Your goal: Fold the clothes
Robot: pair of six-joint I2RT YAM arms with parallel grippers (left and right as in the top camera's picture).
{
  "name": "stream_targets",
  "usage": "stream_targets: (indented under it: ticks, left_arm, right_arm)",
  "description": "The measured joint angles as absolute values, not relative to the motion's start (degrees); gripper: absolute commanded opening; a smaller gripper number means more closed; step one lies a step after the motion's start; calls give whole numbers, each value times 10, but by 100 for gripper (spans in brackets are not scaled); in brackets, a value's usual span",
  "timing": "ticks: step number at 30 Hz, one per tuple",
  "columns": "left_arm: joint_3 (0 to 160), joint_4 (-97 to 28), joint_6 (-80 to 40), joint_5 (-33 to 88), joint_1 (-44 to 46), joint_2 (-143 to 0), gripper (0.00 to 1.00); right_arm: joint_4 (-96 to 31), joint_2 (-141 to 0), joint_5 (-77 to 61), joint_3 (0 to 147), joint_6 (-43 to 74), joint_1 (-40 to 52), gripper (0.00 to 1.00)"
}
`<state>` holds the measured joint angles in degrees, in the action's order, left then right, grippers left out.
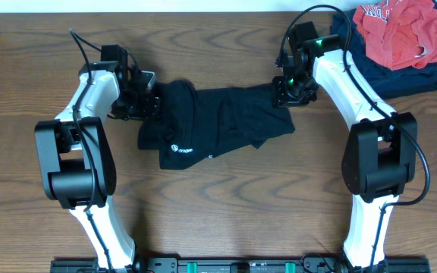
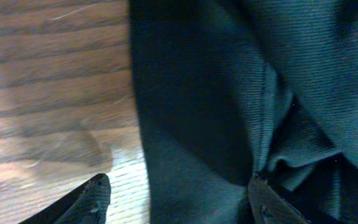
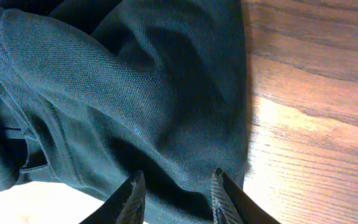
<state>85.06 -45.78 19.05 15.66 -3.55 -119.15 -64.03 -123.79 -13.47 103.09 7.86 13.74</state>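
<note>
Item, as I log it: the clothes (image 1: 217, 121), one black thin-weave garment, lie crumpled in a wide band across the middle of the bench (image 1: 226, 212), with a small white logo (image 1: 180, 149) at the near left corner. Only my overhead view shows that logo, along with a red garment (image 1: 404, 30) on a navy one (image 1: 423, 76) at the far right. The wrist views show the fingers: left hand (image 2: 180, 198) spread wide, one finger over bare wood and one over cloth; right hand (image 3: 178, 193) parted above the garment's right edge, pinching nothing.
</note>
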Motion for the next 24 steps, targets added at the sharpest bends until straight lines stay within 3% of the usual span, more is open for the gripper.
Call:
stream_targets:
  ticks: [9, 13, 17, 20, 22, 24]
  left_arm:
    - [820, -433, 178, 147, -35, -1191, 61]
    - [818, -430, 176, 149, -35, -1191, 41]
    - [809, -422, 178, 164, -36, -1190, 36]
    - [791, -398, 174, 172, -35, -1181, 25]
    - [776, -383, 170, 179, -34, -1174, 11]
    - [767, -374, 163, 184, -32, -1171, 6]
  right_arm:
    - [-640, -1238, -135, 1031, 78, 137, 34]
    - [-640, -1238, -135, 1031, 78, 137, 34]
    - [-640, -1238, -135, 1031, 78, 137, 34]
    - [-640, -1238, -135, 1031, 78, 137, 34]
    - [-640, -1238, -135, 1031, 78, 137, 34]
    - [-640, -1238, -135, 1031, 78, 137, 34]
